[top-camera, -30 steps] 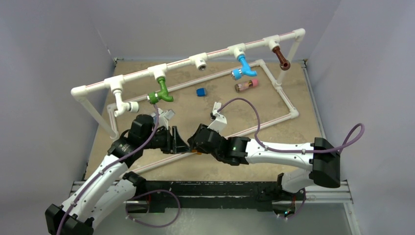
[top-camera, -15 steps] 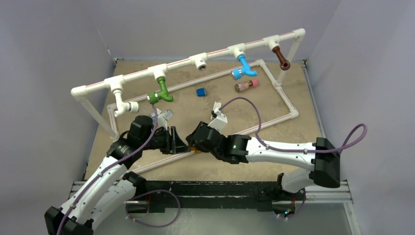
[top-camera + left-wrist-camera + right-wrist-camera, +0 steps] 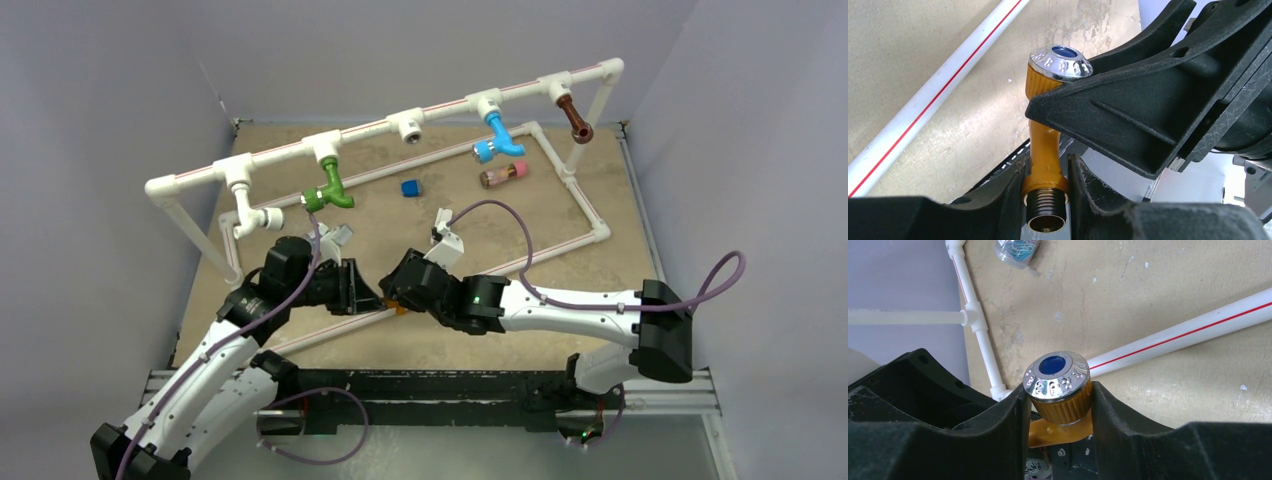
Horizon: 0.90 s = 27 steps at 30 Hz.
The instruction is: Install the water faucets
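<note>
Orange faucet [image 3: 1044, 145] is the one in play right now, and both arms have hold of it at once. The left tool [image 3: 1047, 197] is pinching the collar right above the dark threaded end. The right tool [image 3: 1058, 405] is clamped on the knurled head under the chrome cap. All of this is held well above the surface [image 3: 560, 215], close to the arm bases and just beside the front pipe [image 3: 923, 107], well apart from the raised pipe rail [image 3: 280, 152].

Up on that rail the white faucet, green faucet [image 3: 328, 192], blue faucet [image 3: 497, 137] and brown faucet [image 3: 573, 117] each hang from a tee, so I'd call those four done and this one the last. To me the step looks like a handoff or regrip between the arms.

The open tee [image 3: 410, 125] between green and blue looks like the obvious home for it. The fitting [image 3: 268, 217] at the left end already holds a white faucet, so that open tee looks like the socket it's headed for.

For the next move, one tool has to let go. My guess is the right, so it can regrip. Then one arm carries the faucet up, squares the threaded end to the socket and twists it in.
</note>
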Each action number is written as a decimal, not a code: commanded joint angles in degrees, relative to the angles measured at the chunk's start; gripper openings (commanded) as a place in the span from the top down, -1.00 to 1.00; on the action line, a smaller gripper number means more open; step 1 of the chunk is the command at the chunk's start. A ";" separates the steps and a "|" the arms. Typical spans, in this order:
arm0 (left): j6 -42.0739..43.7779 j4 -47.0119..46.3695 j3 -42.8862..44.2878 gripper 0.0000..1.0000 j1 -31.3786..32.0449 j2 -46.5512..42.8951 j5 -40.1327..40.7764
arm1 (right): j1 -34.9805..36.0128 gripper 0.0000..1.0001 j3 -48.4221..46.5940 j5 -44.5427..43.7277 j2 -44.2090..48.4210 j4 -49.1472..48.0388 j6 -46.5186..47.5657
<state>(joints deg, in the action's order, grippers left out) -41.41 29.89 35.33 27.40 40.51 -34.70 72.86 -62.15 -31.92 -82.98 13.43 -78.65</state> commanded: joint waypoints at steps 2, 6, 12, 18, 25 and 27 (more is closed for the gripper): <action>-0.98 -1.91 0.62 1.00 -0.09 -1.12 -0.75 | 0.07 0.61 0.48 -1.19 2.43 -1.33 -0.63; -1.92 -2.97 0.40 1.00 -0.07 -1.39 -1.47 | 0.08 -0.03 2.91 -1.36 5.58 -2.66 0.47; -4.74 -5.78 -0.70 1.00 -0.06 -2.03 -2.98 | -0.68 -0.51 7.19 -2.28 12.43 -1.52 2.30; -8.66 -11.08 -2.42 1.00 -0.12 -2.86 -5.30 | -1.14 -0.63 15.52 0.57 24.10 -9.82 13.59; -13.43 -19.78 -4.65 1.00 -0.06 -4.93 -8.89 | -1.27 -0.71 20.41 10.26 35.44 -16.40 29.29; -14.55 -21.79 -4.37 1.00 -0.07 -5.61 -9.55 | -1.31 -0.71 19.96 12.49 37.19 -16.28 32.68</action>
<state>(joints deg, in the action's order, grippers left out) -52.23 17.02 30.68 27.44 36.56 -40.95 71.64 -41.98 -25.36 -48.90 1.91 -57.25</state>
